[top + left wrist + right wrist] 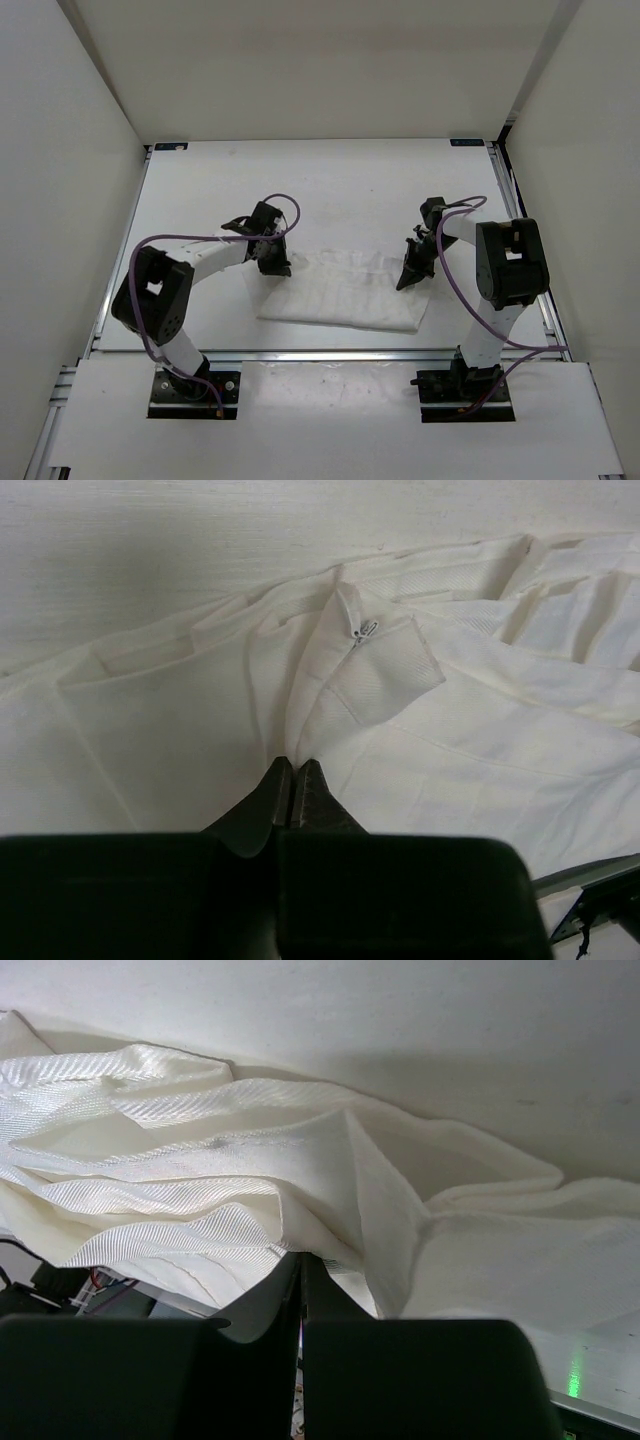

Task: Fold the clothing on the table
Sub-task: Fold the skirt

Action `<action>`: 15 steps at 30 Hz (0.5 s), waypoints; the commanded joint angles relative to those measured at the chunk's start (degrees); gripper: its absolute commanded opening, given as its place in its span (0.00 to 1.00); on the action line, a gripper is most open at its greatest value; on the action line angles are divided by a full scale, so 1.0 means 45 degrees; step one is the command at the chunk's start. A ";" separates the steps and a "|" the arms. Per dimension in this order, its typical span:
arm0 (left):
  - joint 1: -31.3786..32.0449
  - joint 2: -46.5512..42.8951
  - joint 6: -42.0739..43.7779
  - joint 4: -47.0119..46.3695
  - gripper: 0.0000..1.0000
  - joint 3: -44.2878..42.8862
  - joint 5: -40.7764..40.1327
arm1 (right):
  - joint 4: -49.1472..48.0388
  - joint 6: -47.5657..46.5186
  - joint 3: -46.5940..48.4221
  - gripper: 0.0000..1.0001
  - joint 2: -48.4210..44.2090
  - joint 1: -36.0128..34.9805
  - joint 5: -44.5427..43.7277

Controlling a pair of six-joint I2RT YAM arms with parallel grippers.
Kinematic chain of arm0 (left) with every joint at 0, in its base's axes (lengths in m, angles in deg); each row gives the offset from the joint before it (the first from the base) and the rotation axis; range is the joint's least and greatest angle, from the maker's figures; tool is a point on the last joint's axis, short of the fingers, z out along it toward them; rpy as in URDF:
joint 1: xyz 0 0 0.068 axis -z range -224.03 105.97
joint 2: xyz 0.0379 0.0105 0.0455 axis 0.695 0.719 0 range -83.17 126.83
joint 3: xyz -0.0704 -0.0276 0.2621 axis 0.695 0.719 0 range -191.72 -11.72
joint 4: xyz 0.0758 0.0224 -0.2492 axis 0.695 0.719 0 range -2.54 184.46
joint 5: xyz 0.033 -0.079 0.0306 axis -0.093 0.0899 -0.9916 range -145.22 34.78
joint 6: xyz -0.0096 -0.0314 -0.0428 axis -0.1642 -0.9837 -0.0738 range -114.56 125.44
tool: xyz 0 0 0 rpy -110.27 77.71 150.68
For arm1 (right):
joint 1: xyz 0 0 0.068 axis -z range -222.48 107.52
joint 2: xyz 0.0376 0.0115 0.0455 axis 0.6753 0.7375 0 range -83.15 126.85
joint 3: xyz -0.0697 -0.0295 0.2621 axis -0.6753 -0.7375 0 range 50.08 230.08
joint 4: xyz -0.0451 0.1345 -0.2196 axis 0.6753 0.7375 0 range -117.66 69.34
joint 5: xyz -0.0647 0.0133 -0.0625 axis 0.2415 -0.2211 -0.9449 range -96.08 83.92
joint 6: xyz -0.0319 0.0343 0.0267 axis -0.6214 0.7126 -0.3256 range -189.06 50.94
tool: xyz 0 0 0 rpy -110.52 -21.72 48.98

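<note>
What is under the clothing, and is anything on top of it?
The clothing lies on the white table. Nothing rests on top; both arms' shut jaws pinch its far corners. Its folds hide anything beneath.

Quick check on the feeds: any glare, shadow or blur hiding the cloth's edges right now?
Top external: even light, sharp, but the white clothing barely separates from the white table. Left wrist: dim and grainy, soft shadow on the tabletop upper left, folds readable. Right wrist: bright sheen on the ribbed weave at left, shadow behind the raised fold.
</note>
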 commanded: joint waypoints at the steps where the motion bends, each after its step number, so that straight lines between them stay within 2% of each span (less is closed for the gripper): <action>1: -0.0063 -0.1607 -0.0223 0.0461 0.00 -0.0248 -0.0743 | -0.0380 -0.0439 -0.0117 0.00 -0.0097 0.0050 -0.0979; 8: -0.0490 -0.4029 -0.1025 0.1087 0.00 0.0512 -0.1488 | -0.0457 -0.0342 -0.0135 0.00 0.0177 -0.0106 -0.1057; 15: -0.0532 -0.3856 -0.1006 0.1342 0.00 0.1548 -0.1955 | -0.0340 -0.0380 0.0138 0.00 0.0294 -0.0008 -0.1116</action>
